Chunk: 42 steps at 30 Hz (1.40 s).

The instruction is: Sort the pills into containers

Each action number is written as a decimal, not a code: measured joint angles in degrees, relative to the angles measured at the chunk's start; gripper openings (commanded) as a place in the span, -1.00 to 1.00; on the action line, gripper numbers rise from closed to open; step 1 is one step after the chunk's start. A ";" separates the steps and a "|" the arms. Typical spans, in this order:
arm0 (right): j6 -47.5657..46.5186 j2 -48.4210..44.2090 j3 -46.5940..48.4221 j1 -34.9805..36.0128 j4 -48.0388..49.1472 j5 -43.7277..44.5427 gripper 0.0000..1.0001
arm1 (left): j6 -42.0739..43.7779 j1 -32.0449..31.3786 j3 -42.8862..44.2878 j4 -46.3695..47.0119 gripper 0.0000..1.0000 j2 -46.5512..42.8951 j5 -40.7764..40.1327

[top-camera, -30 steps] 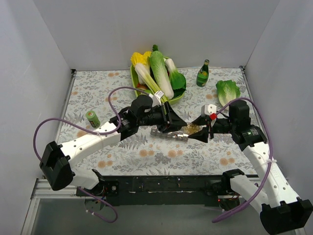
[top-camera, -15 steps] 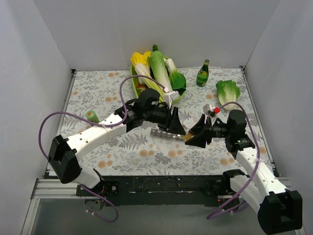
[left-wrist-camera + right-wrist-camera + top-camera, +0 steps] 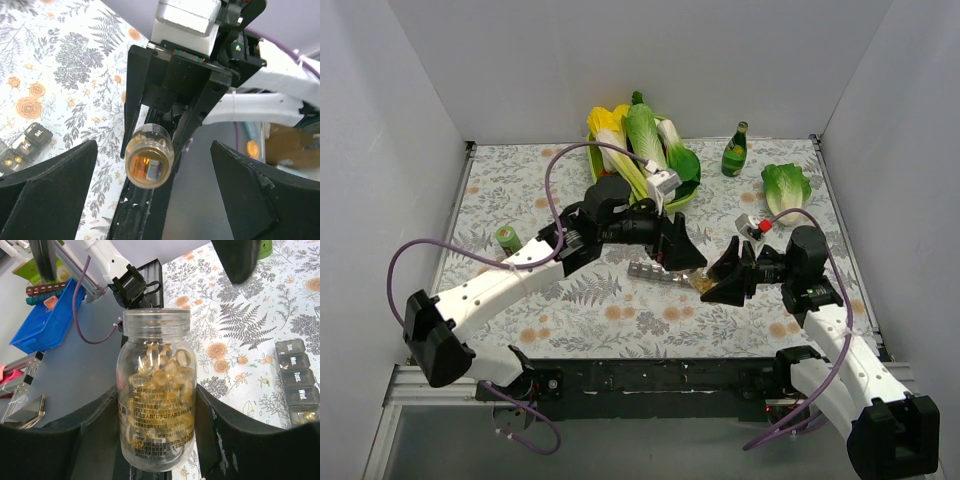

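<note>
A clear bottle (image 3: 157,390) full of yellow pills (image 3: 165,365) lies between the fingers of my right gripper (image 3: 157,432), which is shut on its lower half. A clear cap shows on the neck. From above, the right gripper (image 3: 722,279) holds the bottle (image 3: 704,284) tipped toward the left arm, just right of the containers (image 3: 655,272), a silvery strip of joined compartments. My left gripper (image 3: 682,253) hovers over the strip's right end. In the left wrist view its jaws (image 3: 150,200) stand wide apart with nothing between them, facing the bottle's round end (image 3: 149,156). The containers (image 3: 25,145) (image 3: 299,380) show at the frame edges.
A green tray (image 3: 594,165) of vegetables (image 3: 645,150) stands at the back centre. A green bottle (image 3: 734,150) and a lettuce leaf (image 3: 786,186) lie at the back right. A small green can (image 3: 509,240) sits at the left.
The left gripper has opened wide and its wrist has lifted slightly. The right arm drew the bottle toward the front and is still moving slowly.
</note>
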 measured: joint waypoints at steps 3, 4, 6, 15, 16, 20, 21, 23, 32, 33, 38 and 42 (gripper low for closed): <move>-5.62 -0.13 1.90 0.00 -5.92 0.33 -0.97 | -4.59 1.22 -1.66 -0.50 0.96 -4.46 -2.73; -8.55 -0.13 3.23 0.00 -9.07 0.94 -0.97 | -6.19 1.49 -1.97 -0.74 0.96 -5.53 -3.23; -15.28 -0.11 6.47 0.00 -15.39 2.45 -0.97 | -10.93 2.21 -3.23 -0.96 0.96 -8.02 -4.22; -30.95 0.33 10.97 0.00 -28.11 6.01 -0.97 | -26.62 1.95 -7.67 -2.67 0.77 -7.56 -1.55; -31.89 0.44 10.97 0.00 -28.98 6.34 -0.97 | -27.21 1.88 -7.67 -2.60 0.74 -7.02 -1.29; -33.94 0.52 11.02 0.11 -30.67 7.17 -0.97 | -29.35 1.81 -7.58 -2.51 0.63 -5.25 -0.37; -34.40 0.52 11.02 0.13 -30.99 7.39 -0.97 | -29.77 1.79 -7.41 -2.54 0.60 -4.72 -0.20; -35.23 0.52 11.02 0.17 -31.69 7.87 -0.97 | -30.32 1.62 -6.40 -2.97 0.53 -3.15 -0.02; -37.46 0.52 11.02 0.81 -32.54 9.46 -0.97 | -30.71 0.85 -2.75 -6.82 0.04 1.42 -0.83; -37.70 0.52 11.02 0.85 -32.59 9.62 -0.97 | -30.64 0.79 -2.71 -7.19 0.00 1.53 -0.87; -38.18 0.48 11.02 0.94 -33.48 10.16 -0.97 | -29.97 0.66 -1.70 -8.46 -0.09 2.25 -0.85; -38.42 0.31 11.02 1.07 -33.77 10.67 -0.97 | -28.61 0.63 -0.20 -10.12 0.05 3.15 -0.81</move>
